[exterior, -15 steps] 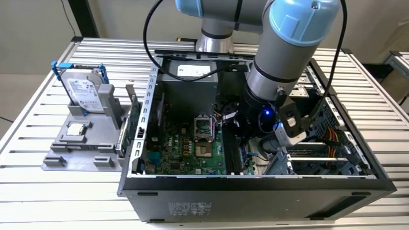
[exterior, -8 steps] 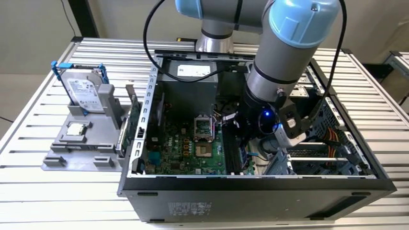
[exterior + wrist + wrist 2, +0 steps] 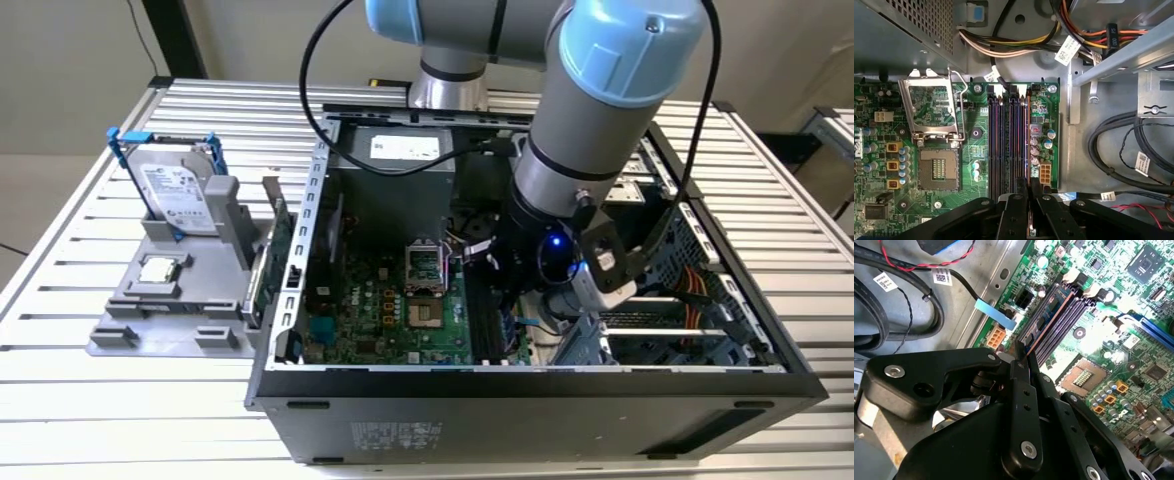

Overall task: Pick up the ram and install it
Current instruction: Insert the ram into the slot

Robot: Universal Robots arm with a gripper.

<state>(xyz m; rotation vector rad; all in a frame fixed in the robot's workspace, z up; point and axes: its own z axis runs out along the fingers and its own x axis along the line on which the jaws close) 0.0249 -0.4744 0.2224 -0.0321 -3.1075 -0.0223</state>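
The ram (image 3: 1027, 145) is a thin blue board seen edge-on, standing along the outermost of the motherboard's memory slots (image 3: 1004, 145), on the side nearest the orange connector. In the second wrist view the ram (image 3: 1051, 317) runs from my fingertips along the dark memory slots (image 3: 1066, 315). My gripper (image 3: 1029, 187) is shut on the near end of the ram; its black fingers (image 3: 1019, 372) meet there. In the exterior view the gripper (image 3: 514, 300) is down inside the open computer case (image 3: 534, 385), over the right side of the green motherboard (image 3: 387, 310).
An open CPU socket (image 3: 939, 167) with its raised metal frame lies beside the slots. Black cables (image 3: 1114, 150) and coloured power wires (image 3: 1019, 47) run close by. Outside the case, a grey fixture (image 3: 167, 320) holds a hard drive in a blue bracket (image 3: 180, 190) and a square chip (image 3: 160, 268).
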